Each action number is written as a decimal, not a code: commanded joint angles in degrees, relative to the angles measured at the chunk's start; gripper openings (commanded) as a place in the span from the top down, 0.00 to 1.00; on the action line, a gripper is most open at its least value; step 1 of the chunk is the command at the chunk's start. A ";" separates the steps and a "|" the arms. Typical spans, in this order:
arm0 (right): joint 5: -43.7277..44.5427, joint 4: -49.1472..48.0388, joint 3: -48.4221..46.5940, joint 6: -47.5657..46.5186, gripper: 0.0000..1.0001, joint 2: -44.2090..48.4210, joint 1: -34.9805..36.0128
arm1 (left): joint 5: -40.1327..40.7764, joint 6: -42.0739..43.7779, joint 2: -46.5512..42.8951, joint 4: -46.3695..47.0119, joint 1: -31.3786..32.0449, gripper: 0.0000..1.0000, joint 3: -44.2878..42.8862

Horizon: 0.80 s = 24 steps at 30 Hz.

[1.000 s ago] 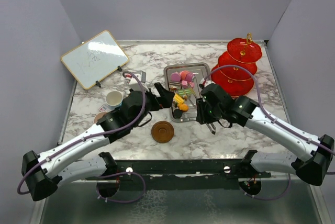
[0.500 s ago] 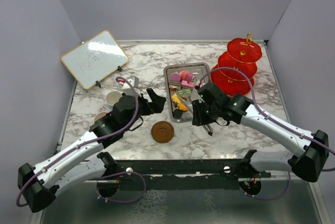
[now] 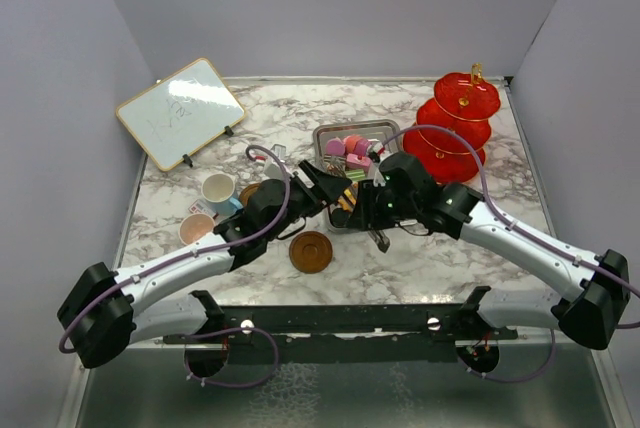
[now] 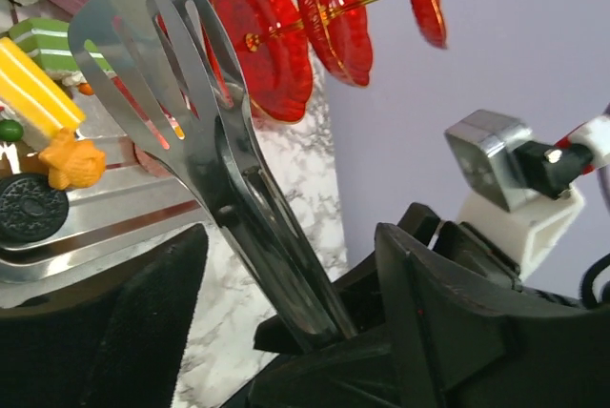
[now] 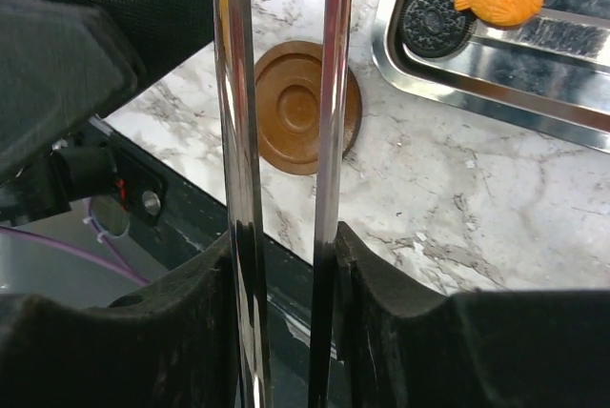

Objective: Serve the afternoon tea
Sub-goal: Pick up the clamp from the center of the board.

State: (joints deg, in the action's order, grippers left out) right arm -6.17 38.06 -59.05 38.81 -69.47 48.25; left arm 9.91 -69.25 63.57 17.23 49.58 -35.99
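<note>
Steel tongs: your right pincer pinches both arms while your left pincer, spread, straddles them, probably for a handover.

Glossy steel tray, translucent red stand, polished metal tongs

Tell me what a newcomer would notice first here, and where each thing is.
The red three-tier stand glows at the far right corner of the table. Mid-table, bright cake pieces fill a steel tray. Just above it, the right end effector grips metal tongs, which reach up between the open fingers of the left end effector.
</note>
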 commanded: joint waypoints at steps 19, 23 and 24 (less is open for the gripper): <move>-6.29 -10.97 2.40 3.11 0.63 3.51 -0.35 | 4.05 -10.17 0.34 9.12 0.16 0.58 3.80; -6.60 -10.02 2.19 2.16 0.63 3.48 -0.35 | 2.98 -10.10 0.50 9.22 0.19 0.68 3.35; -6.57 -9.56 2.07 1.84 0.62 3.33 -0.35 | 2.93 -9.96 0.42 9.18 0.21 0.69 3.33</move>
State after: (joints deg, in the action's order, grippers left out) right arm -10.83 29.78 -55.11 42.09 -66.72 48.25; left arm 12.23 -78.87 63.83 24.27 49.63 -31.88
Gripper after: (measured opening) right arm 0.373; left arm 0.348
